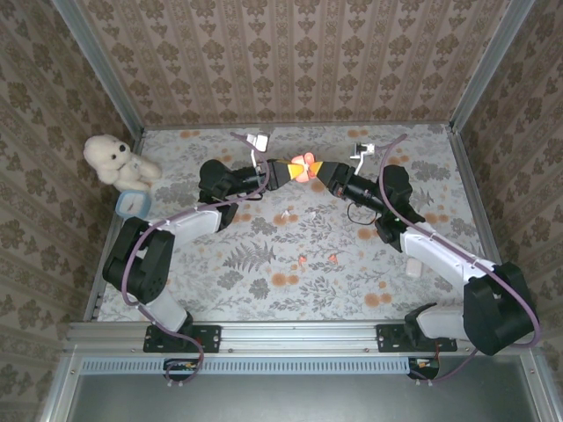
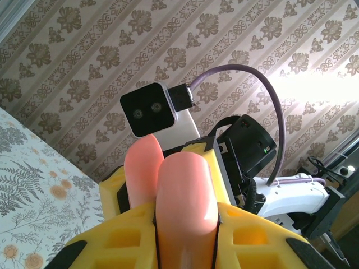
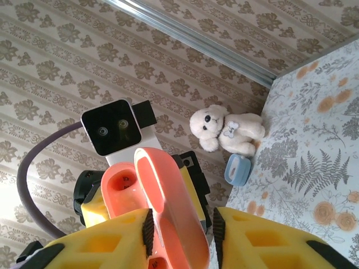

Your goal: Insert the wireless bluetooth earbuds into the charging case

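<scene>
A floral-printed cloth covers the tabletop (image 1: 264,290), boxed in by damask-papered walls and metal corner rails. The near half lies mostly open. A plush bear (image 1: 110,158) and a small blue container (image 1: 132,202) sit by the left edge. Above the far middle, the left claw (image 2: 188,224) clenches the glossy orange charging case (image 1: 303,166), hinged open, between blocky yellow fingers, while the right claw sits part open at its other half. Two tiny orange-red earbuds (image 1: 303,260) lie on the cloth near the centre, well apart from the case.
</scene>
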Motion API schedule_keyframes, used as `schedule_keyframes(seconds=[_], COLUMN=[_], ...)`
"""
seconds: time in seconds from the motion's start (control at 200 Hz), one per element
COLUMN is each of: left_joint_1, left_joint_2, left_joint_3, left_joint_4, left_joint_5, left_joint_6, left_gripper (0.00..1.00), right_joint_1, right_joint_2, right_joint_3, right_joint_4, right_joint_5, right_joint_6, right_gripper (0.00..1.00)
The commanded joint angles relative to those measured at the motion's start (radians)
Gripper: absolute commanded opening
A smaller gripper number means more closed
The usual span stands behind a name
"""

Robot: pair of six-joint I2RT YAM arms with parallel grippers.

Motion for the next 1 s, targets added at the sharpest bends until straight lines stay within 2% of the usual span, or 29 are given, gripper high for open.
schedule_keyframes(seconds=[0.0, 0.26, 0.43, 0.64, 0.815, 0.995], left_joint_1=[-0.008, -0.006, -0.005, -0.003, -0.002, -0.003], left_joint_2=[0.009, 0.009, 0.007, 0.007, 0.003, 0.005], left_joint_3=[0.029, 0.03, 0.031, 0.036, 0.038, 0.044], left_joint_4=[0.052, 0.046, 0.039, 0.027, 0.017, 0.012], left_joint_5=[-0.005, -0.024, -0.036, -0.042, -0.045, -0.048], left_joint_6=[-0.001, 0.005, 0.011, 0.016, 0.022, 0.023], left_gripper=[0.0, 0.0, 0.0, 0.0, 0.0, 0.0], right_joint_1=[0.009, 0.015, 0.015, 0.015, 0.014, 0.013], right_joint_2=[0.012, 0.008, -0.021, -0.045, -0.049, -0.048], right_joint_3=[0.034, 0.015, -0.019, -0.043, -0.051, -0.049], right_joint_4=[0.057, 0.067, 0.055, 0.043, 0.041, 0.041], right_joint_5=[-0.028, -0.036, -0.027, -0.022, -0.024, -0.024], right_joint_6=[0.008, 0.009, -0.001, -0.01, -0.013, -0.012], right_gripper=[0.33, 0.31, 0.25, 0.28, 0.39, 0.33])
